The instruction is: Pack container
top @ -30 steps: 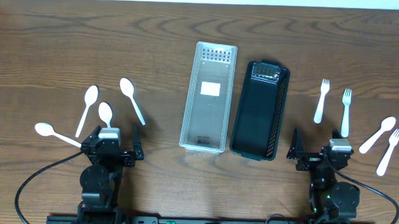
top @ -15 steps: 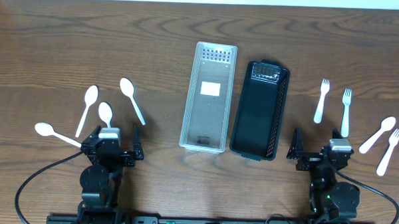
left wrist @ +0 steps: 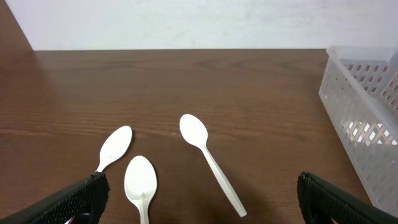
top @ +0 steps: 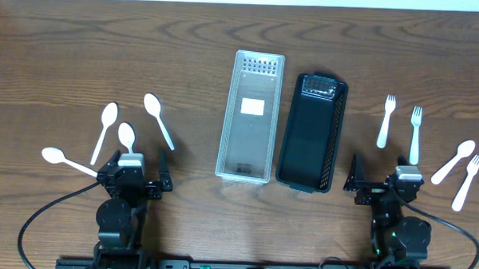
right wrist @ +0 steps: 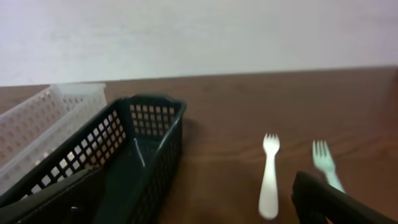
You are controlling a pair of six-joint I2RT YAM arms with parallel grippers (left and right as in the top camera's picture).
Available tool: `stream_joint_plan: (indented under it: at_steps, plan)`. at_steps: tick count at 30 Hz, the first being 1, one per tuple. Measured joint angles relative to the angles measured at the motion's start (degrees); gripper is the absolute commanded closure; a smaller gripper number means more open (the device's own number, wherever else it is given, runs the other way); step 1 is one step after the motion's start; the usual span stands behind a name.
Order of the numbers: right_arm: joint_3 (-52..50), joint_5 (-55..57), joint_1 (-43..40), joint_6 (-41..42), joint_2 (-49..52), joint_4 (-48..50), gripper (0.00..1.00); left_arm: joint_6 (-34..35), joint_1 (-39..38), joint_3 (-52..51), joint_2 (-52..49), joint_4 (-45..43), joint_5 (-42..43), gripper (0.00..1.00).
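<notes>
A clear white basket [top: 226, 122] and a black basket [top: 336, 130] lie side by side at the table's middle, both empty. Several white plastic spoons lie at the left, among them one [top: 158, 118] nearest the baskets and one [top: 126, 135] just ahead of my left gripper [top: 134, 179]. That gripper is open and empty; the wrist view shows spoons [left wrist: 198, 134] [left wrist: 140, 180] between its fingers [left wrist: 202, 205]. Two white forks [top: 386, 120] [top: 416, 133] lie at the right, ahead of my right gripper [top: 381, 187], which is open and empty [right wrist: 193, 205].
Two more white utensils [top: 454, 160] [top: 468, 181] lie at the far right. A spoon [top: 63, 159] lies far left. The right wrist view shows the black basket [right wrist: 149, 124] at its left and a fork [right wrist: 268, 174] ahead.
</notes>
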State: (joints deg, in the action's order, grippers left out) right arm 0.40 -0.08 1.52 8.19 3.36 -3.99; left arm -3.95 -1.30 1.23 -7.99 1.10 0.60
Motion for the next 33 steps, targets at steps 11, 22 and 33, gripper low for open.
stream_joint_plan:
  at_steps: [11, 22, 33]
  plan:
    - [10.3, -5.4, 0.0, 1.8, 11.4, 1.6, 0.01, 14.6, 0.0, 4.1, -2.6, 1.6, 1.8, 0.02]
    - [51.1, -5.3, -1.3, -2.3, 41.7, -28.4, 0.01, 12.6, 0.0, 51.5, -34.0, 32.0, 2.9, 0.02]
    - [73.5, -5.5, -1.4, -2.6, 65.8, -54.9, 0.01, 11.0, 0.0, 72.7, -57.2, 52.9, 3.3, 0.02]
